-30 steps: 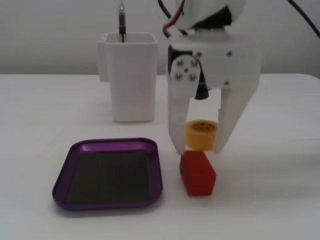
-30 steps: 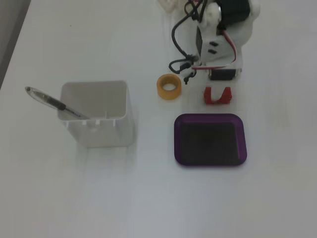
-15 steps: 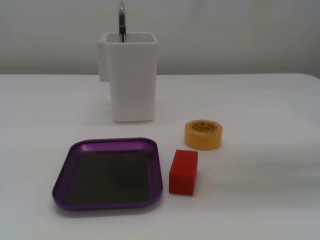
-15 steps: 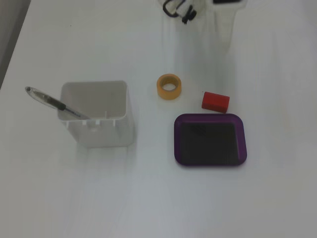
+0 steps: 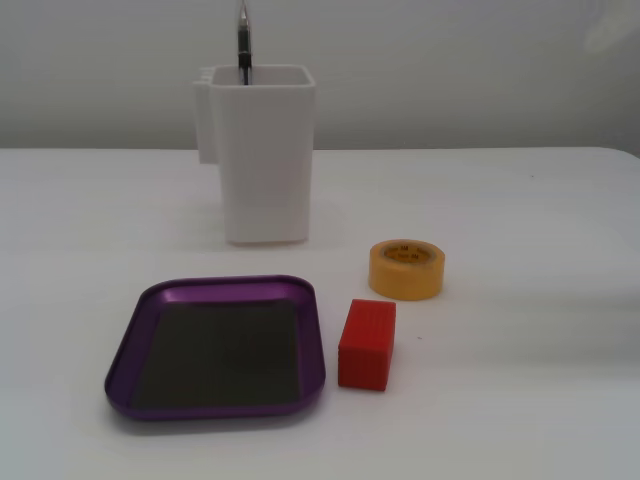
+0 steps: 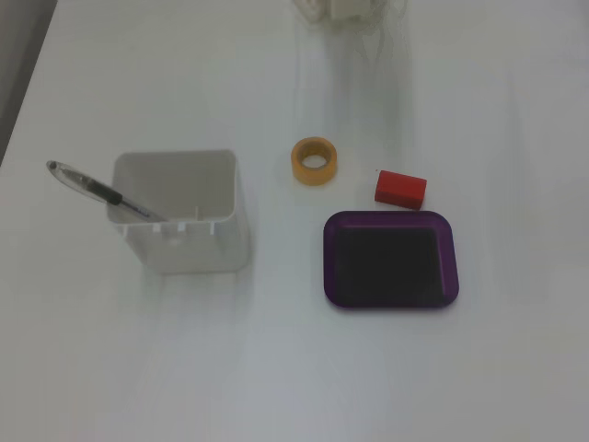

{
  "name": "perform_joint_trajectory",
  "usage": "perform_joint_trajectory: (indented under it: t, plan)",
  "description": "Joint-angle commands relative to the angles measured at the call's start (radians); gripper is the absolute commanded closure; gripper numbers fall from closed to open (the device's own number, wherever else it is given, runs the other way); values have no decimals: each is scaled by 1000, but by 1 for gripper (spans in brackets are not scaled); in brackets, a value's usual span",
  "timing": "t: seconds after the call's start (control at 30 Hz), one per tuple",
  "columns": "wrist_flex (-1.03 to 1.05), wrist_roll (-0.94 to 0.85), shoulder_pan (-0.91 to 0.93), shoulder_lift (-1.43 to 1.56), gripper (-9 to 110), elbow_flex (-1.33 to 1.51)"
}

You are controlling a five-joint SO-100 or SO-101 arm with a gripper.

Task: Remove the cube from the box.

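The red cube [image 5: 367,344] stands on the white table just right of the purple box [image 5: 135,337], outside its rim. From above, the cube [image 6: 400,188] lies just beyond the middle of the top edge of the box [image 6: 389,217], whose dark floor holds nothing. The gripper is not in either view; only a white part of the arm [image 6: 345,9] shows at the top edge seen from above.
A yellow tape roll [image 5: 406,268] lies behind the cube, also seen from above as the tape roll [image 6: 315,160]. A tall white container [image 5: 263,150] with a pen [image 6: 97,190] in it stands to the left.
The gripper stood open over the tilted cube a second ago, then rose and drew back out of view. The cube settled upright beside the box and has stayed still since.
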Motion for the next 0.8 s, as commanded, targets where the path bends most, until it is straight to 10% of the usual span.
perform_joint_trajectory:
  t: [0.0,0.77]
  plan:
    - [-110,-8,6,199,84,239]
    - [-190,-6,127,758,84,940]
